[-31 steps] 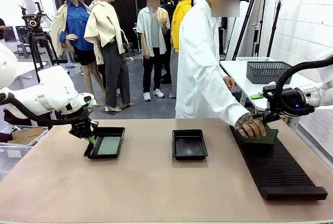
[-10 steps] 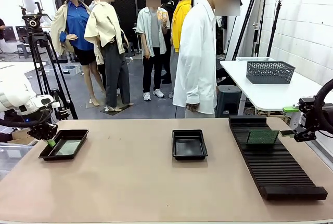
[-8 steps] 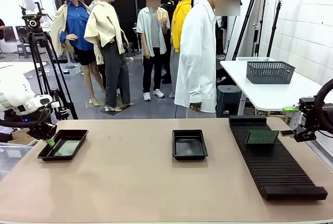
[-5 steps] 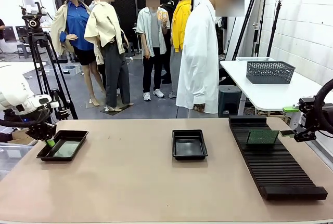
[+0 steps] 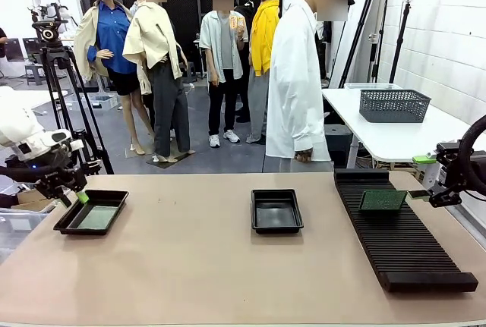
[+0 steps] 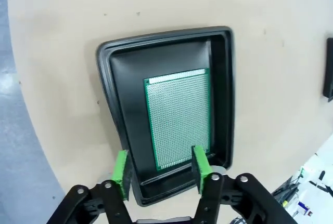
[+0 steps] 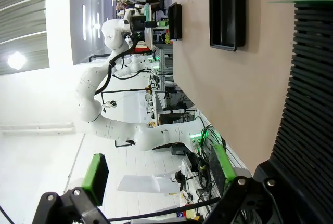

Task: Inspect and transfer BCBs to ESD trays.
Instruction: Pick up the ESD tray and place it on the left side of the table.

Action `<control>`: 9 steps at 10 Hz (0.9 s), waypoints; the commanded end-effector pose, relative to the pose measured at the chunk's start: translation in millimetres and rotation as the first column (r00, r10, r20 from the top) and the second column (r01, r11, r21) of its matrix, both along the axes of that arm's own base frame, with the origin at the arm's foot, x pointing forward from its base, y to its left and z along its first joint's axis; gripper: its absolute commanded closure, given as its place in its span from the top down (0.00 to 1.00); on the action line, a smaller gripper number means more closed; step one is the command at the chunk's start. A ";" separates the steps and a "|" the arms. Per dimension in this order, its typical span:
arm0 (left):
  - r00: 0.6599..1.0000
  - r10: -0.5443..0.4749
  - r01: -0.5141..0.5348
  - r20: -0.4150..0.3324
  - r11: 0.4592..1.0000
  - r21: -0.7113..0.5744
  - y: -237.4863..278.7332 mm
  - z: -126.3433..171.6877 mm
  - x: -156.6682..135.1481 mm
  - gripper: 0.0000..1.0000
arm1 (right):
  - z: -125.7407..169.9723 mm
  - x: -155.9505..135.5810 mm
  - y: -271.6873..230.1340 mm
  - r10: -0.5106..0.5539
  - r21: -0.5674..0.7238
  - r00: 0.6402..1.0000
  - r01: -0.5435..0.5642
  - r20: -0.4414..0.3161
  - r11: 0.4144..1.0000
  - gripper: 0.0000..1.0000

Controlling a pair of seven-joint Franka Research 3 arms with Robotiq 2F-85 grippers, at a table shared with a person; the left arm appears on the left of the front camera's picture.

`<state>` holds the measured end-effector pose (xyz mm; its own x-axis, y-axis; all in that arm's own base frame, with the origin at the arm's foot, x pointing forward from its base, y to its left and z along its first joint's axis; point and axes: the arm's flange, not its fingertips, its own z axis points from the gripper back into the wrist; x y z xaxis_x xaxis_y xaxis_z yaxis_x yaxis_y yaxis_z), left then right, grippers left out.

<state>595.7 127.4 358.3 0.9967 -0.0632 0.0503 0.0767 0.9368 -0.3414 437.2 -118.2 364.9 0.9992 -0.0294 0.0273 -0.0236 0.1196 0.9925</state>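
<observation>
One ESD tray (image 5: 74, 224) lies at the table's far left, and a green BCB (image 5: 98, 217) rests flat on its floor. In the left wrist view that tray (image 6: 117, 94) and its BCB (image 6: 178, 117) lie straight below. My left gripper (image 5: 72, 194) (image 6: 160, 171) hovers open just above the tray's near rim, holding nothing. A second ESD tray (image 5: 276, 226) (image 7: 226, 39) sits bare at mid table. Another BCB (image 5: 382, 200) (image 7: 299, 0) stands on edge in the black slotted rack (image 5: 406, 255). My right gripper (image 5: 433, 195) (image 7: 158, 172) waits open beside the rack's right edge.
A person in a white coat (image 5: 295, 92) stands at the table's far side, one hand (image 5: 304, 156) hanging near the rack's far end. A grey mesh basket (image 5: 392, 105) sits on a white side table behind. Bare tabletop (image 5: 190, 266) stretches across the front.
My left gripper has opened, let go of the left tray's rim and lifted a little. The person has drawn a hand back from the rack and straightened up. The right arm has moved sideways to beside the rack's right edge.
</observation>
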 end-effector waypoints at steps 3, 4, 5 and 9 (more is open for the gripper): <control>0.999 0.021 -0.019 0.042 0.998 -0.066 4.7 29.5 -10.7 1.00 | 1.1 3.9 1.4 0.004 -0.017 1.000 -0.005 -0.013 1.000 1.00; 0.999 0.009 -0.005 0.048 0.996 -0.091 3.3 34.5 -12.0 1.00 | 1.1 3.9 1.4 0.004 -0.017 1.000 -0.005 -0.013 1.000 1.00; 0.999 0.020 -0.014 0.049 0.993 -0.113 -1.7 39.4 -11.2 1.00 | 1.1 3.9 1.4 0.004 -0.017 1.000 -0.005 -0.013 1.000 1.00; 0.999 0.031 -0.029 0.036 0.998 -0.061 0.1 37.3 -7.3 1.00 | 1.1 3.9 1.4 0.004 -0.017 1.000 -0.005 -0.013 1.000 1.00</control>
